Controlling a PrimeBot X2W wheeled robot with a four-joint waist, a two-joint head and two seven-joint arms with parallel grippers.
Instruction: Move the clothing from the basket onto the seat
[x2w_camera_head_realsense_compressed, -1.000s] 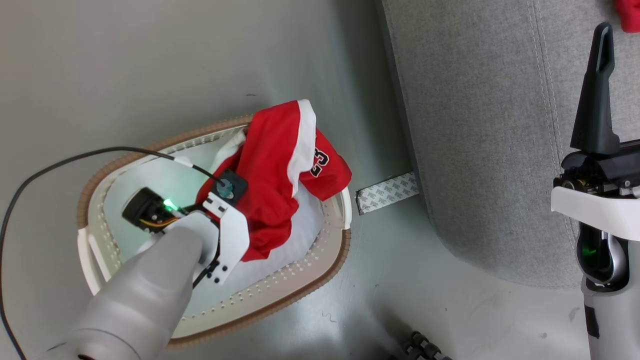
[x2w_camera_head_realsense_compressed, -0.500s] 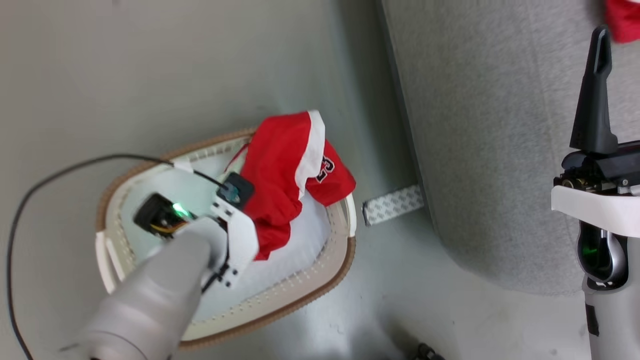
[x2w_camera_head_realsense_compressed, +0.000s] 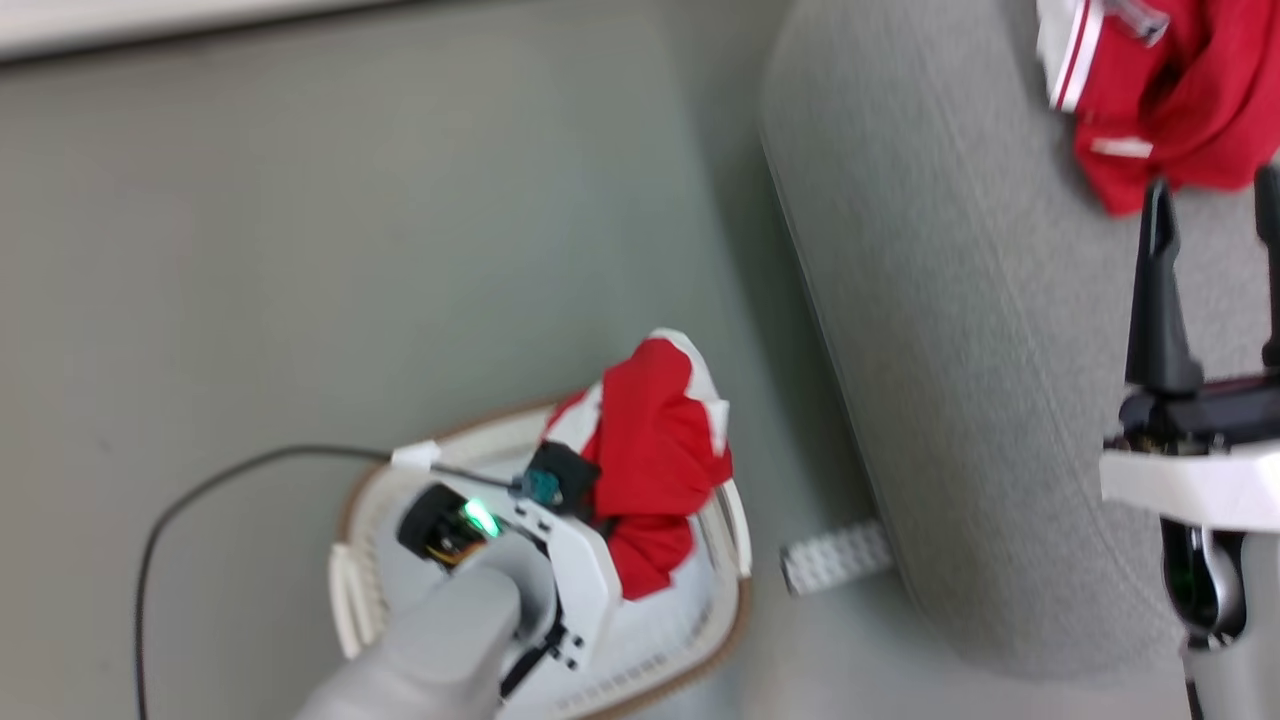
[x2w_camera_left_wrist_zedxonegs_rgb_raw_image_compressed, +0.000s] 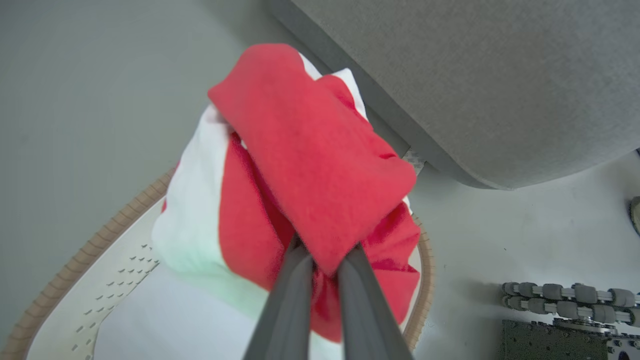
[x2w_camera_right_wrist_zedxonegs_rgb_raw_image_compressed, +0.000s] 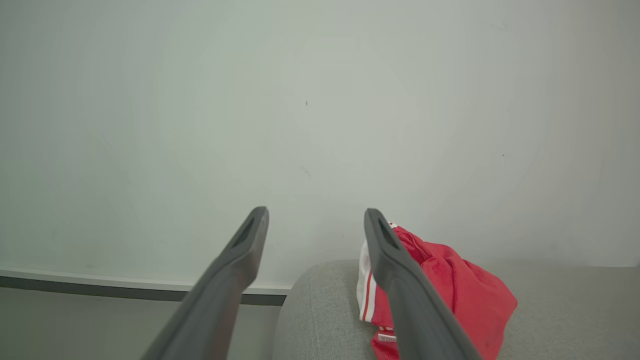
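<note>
Red clothing (x2w_camera_left_wrist_zedxonegs_rgb_raw_image_compressed: 310, 165) pinched in my left gripper (x2w_camera_left_wrist_zedxonegs_rgb_raw_image_compressed: 326, 255) over the basket (x2w_camera_left_wrist_zedxonegs_rgb_raw_image_compressed: 100, 237); right gripper (x2w_camera_right_wrist_zedxonegs_rgb_raw_image_compressed: 315, 215), three o'clock, gapes wide.

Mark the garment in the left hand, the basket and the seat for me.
Held garment (x2w_camera_left_wrist_zedxonegs_rgb_raw_image_compressed: 310, 150): left wrist view, on its upper red fold.
Basket (x2w_camera_left_wrist_zedxonegs_rgb_raw_image_compressed: 115, 270): left wrist view, on the perforated inner wall.
Seat (x2w_camera_head_realsense_compressed: 1000, 400): head view, on bare grey upholstery.
</note>
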